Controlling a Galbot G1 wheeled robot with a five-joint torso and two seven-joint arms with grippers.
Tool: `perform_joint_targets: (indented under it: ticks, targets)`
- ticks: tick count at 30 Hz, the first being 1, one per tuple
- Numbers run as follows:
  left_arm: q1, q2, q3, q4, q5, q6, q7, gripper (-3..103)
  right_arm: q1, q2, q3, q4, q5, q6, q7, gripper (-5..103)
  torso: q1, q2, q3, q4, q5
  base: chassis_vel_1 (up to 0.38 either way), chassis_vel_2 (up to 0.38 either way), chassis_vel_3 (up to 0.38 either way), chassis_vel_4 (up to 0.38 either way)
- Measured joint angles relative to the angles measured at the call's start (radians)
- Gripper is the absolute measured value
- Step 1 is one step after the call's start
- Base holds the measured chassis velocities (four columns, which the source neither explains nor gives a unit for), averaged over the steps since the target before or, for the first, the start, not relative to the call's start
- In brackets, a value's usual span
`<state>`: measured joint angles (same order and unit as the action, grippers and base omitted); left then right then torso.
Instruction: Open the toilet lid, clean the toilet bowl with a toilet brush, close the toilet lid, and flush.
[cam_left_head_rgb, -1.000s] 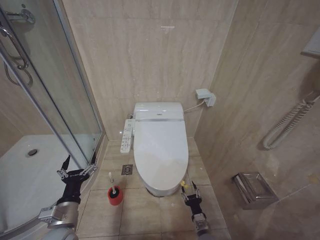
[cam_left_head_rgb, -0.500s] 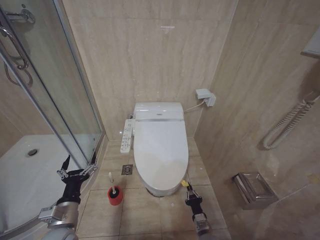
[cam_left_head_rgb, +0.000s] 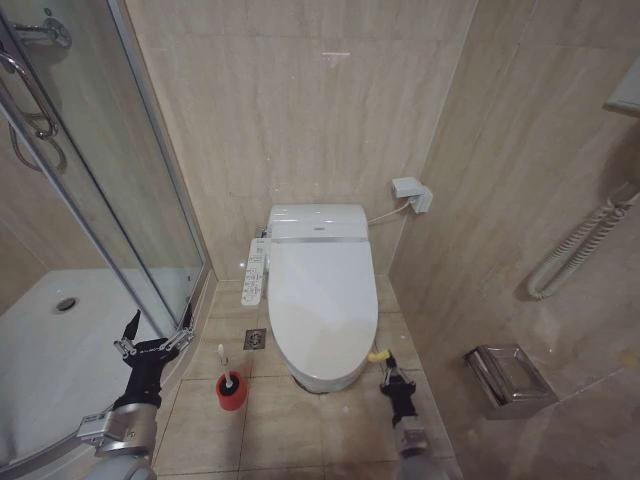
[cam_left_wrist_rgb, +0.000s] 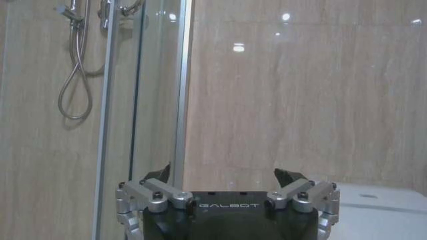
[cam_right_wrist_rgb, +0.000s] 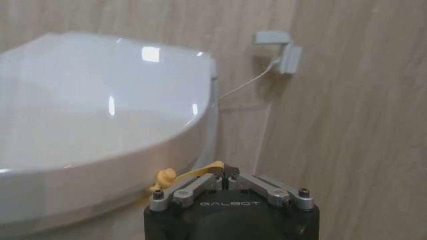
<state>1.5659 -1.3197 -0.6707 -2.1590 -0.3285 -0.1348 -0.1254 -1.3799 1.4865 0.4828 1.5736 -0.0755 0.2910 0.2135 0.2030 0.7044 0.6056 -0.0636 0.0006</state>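
At the near right corner of the toilet, the right gripper (cam_left_head_rgb: 386, 362) has its jaws pressed together, pinching the yellow strap (cam_left_head_rgb: 377, 355) that comes off the edge of the lid (cam_left_head_rgb: 322, 300). In the right wrist view the strap (cam_right_wrist_rgb: 183, 173) runs from the closed fingertips of the right gripper (cam_right_wrist_rgb: 227, 176) to a knot just beside the lid's (cam_right_wrist_rgb: 100, 95) rim. The lid lies down flat over the toilet, against the far wall, with a control panel (cam_left_head_rgb: 256, 272) along its left side. Left of the toilet, on the floor tiles, the brush (cam_left_head_rgb: 223, 364) stands upright in its red cup (cam_left_head_rgb: 231, 392), well apart from both grippers. Farther left, the left gripper (cam_left_head_rgb: 154, 332) hangs by the shower door (cam_left_head_rgb: 140, 190) with its jaws spread wide and empty; in the left wrist view the left gripper (cam_left_wrist_rgb: 230, 182) faces the door frame (cam_left_wrist_rgb: 181, 85) and the tiled wall.
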Motion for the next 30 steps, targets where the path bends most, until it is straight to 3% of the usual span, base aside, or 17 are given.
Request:
perform_joint_targets:
  ticks: [7,15,30]
  targets:
    - [0.000,0.000,0.000,0.000,0.000,0.000,0.000,100,-0.034,-0.003,0.023,0.197,0.105,-0.052,0.036,1,0.000,0.000,0.000,-0.0001,-0.0003,0.000,0.000,0.000,0.000]
    - [0.000,0.000,0.000,0.000,0.000,0.000,0.000,100,-0.016,-0.007,0.043,0.377,0.161,-0.115,0.052,1,0.000,0.000,0.000,-0.0002,-0.0007,0.000,0.000,0.000,0.000]
    - [0.000,0.000,0.000,0.000,0.000,0.000,0.000,100,0.232,-0.070,0.043,0.345,0.229,-0.184,0.023,1,0.000,0.000,0.000,-0.0006,-0.0008,0.000,0.000,0.000,0.000]
